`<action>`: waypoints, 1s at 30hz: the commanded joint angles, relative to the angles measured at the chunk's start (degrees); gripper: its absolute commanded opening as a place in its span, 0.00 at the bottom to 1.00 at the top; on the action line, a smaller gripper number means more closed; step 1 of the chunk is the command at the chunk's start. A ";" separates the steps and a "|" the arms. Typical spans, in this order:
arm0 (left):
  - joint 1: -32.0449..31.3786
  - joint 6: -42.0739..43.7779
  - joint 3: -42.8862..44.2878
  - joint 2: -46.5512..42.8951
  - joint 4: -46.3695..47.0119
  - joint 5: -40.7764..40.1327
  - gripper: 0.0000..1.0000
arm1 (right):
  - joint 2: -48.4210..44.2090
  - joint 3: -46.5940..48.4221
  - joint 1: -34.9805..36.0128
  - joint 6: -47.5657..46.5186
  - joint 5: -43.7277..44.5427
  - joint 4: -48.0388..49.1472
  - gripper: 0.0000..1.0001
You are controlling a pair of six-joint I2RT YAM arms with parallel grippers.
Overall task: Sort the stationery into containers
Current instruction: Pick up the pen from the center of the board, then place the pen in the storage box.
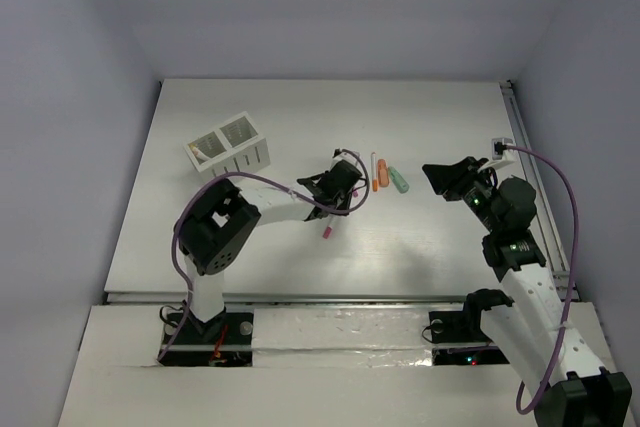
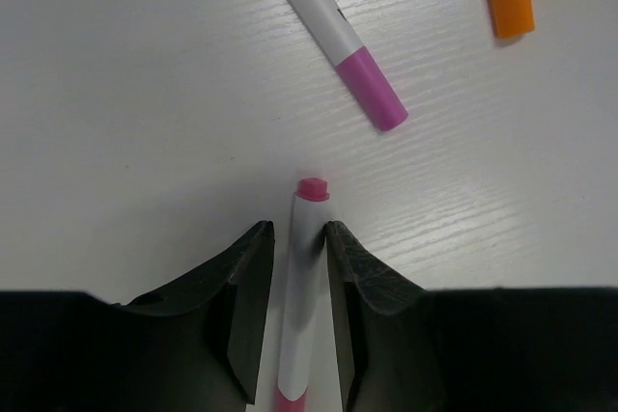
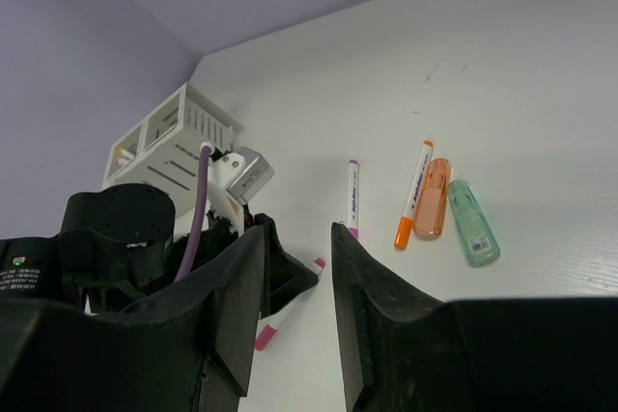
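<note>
My left gripper (image 1: 340,190) (image 2: 300,229) is low on the table, its jaws narrowly open either side of a white pen with pink ends (image 2: 307,238) (image 3: 288,308) that lies flat. The right finger touches the pen; a thin gap shows on the left. Just beyond lie a magenta-ended pen (image 2: 348,55) (image 3: 352,192), an orange-ended pen (image 1: 375,174) (image 3: 413,192), a stubby orange marker (image 1: 384,169) (image 3: 435,200) and a mint-green marker (image 1: 399,181) (image 3: 473,222). The white organiser box (image 1: 230,144) (image 3: 183,137) stands at the far left with something yellow in one compartment. My right gripper (image 1: 448,176) (image 3: 297,233) is open, empty and raised at the right.
A small white camera sits on my right arm's wrist, above the table. Purple cables loop over both arms. Grey walls close in the table at the back and sides.
</note>
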 commanded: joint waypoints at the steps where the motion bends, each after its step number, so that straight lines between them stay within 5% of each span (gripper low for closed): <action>1: 0.01 0.79 1.34 1.34 -1.55 -2.71 0.25 | -0.79 1.33 -0.13 -0.45 -0.44 2.26 0.39; 5: 0.01 -0.70 -1.04 0.30 -0.32 -3.95 0.00 | -0.79 1.33 -0.13 -0.45 -0.53 2.26 0.39; 13: 1.68 -4.48 -3.32 -11.82 0.29 -9.74 0.00 | -0.97 1.41 -0.13 -0.45 -0.27 2.00 0.39; 21: 17.99 -8.18 -5.61 -33.45 4.68 -15.37 0.00 | -1.06 1.06 -0.13 0.07 -0.71 2.61 0.39; 30: 33.84 1.32 2.03 -33.47 9.60 -26.98 0.00 | -1.32 0.97 -0.13 0.16 -0.88 2.70 0.39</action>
